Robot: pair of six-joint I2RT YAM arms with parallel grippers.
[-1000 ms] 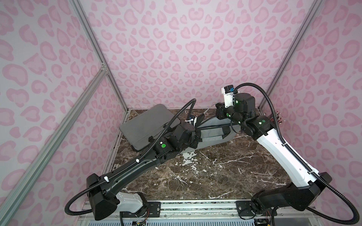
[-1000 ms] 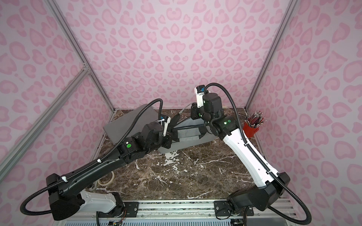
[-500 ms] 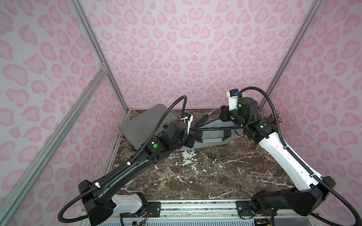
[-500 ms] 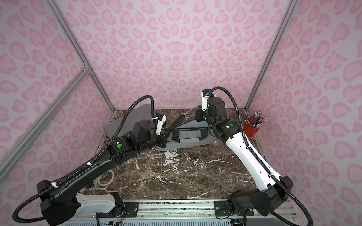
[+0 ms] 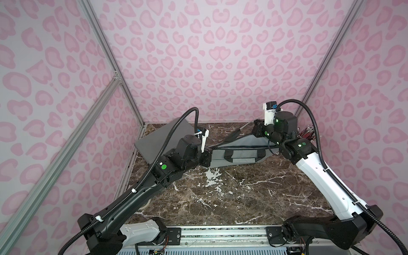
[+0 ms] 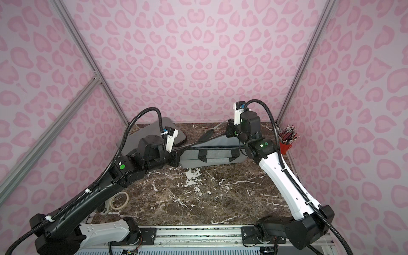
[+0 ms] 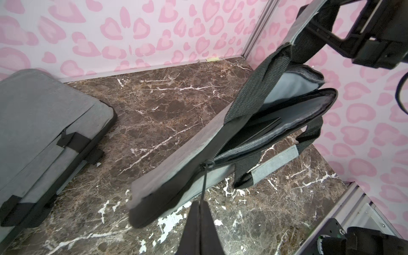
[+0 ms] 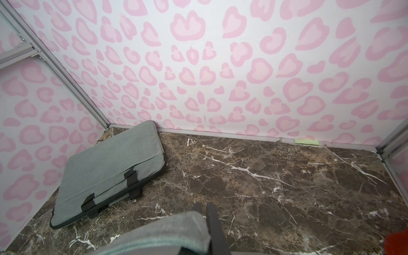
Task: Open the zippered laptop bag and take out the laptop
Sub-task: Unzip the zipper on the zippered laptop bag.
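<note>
the black left arm (image 5: 141, 194) stretches forward, black left gripper (image 7: 199, 205) pinched closed; the white right arm (image 5: 326, 183) bends inward, black right gripper (image 8: 204, 208) clamped.

Left arm (image 5: 123, 205): black shell, white base link, green dot | Right arm (image 5: 326, 183): white shell, black joints, green lights | Both: ribbed black cable (image 5: 293, 100), white camera mount (image 5: 268, 114)

the dark brown marble tabletop with white veins (image 5: 242, 198) carried a grey zippered fabric laptop bag with black handles (image 5: 238, 152) toward the back (its right end raised off the stone), a second grey padded fabric bag (image 5: 150, 141) in the back left corner, a red cup of pencils (image 6: 284, 148) at the right edge and a pale roll of tape (image 6: 127, 198) front left.
</note>
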